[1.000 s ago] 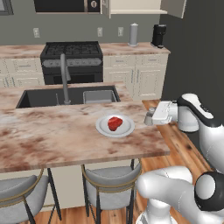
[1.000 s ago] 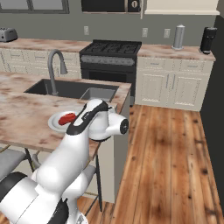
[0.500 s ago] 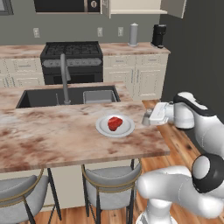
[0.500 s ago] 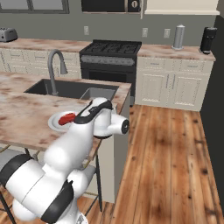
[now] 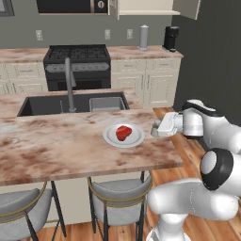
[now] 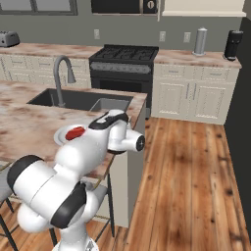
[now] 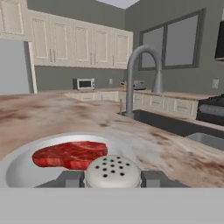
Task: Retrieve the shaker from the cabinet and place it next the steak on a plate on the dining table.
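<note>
My gripper is shut on the shaker, a small grey cylinder whose perforated cap shows between the fingertips. Just beyond it lies the red steak on the round white plate. In the left base view the gripper hovers at the right end of the dining table, a little right of the plate and steak. In the right base view the arm covers part of the plate and steak. The cabinet hangs open above the back counter.
A sink with a tall faucet lies behind the plate. Two grey-cushioned stools stand under the table's front edge. A stove, a tall grey cylinder and a dark appliance line the back wall. Wooden floor is open to the right.
The hand with the shaker has moved left and slightly down, closer to the plate's right rim. Steak and plate have stayed put.
</note>
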